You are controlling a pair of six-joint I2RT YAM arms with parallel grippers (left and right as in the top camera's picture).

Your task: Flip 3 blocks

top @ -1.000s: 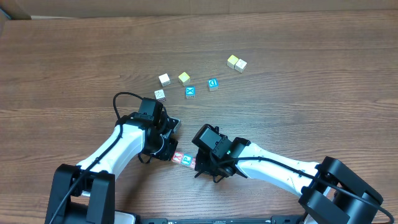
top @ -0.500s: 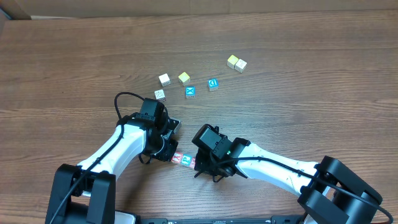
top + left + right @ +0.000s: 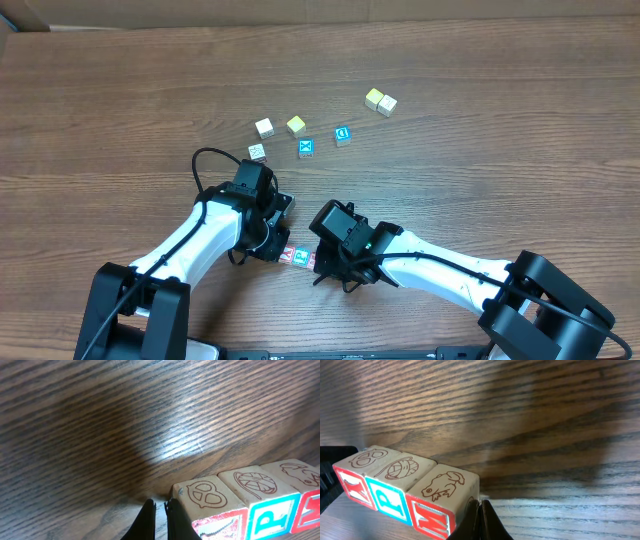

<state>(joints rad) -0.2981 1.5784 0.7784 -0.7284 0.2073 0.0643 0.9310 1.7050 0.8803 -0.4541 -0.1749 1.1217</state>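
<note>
Left gripper point(image 3: 157, 519) is seen pinched fully together with nothing held, its tips set just beside the Y cube point(image 3: 202, 495) at one end of the blocks point(image 3: 297, 258). Right gripper point(image 3: 480, 520) is likewise closed on nothing, its tips just beside the M cube point(image 3: 432, 515) at the other end. The three cubes are lined up touching, with the P cube point(image 3: 387, 497) in the middle, on the table point(image 3: 480, 120) between the two grippers. The row's long axis is laid roughly left to right in the overhead view, dipping slightly toward the right arm. Letter faces are turned up; engraved picture faces are turned sideways.
</note>
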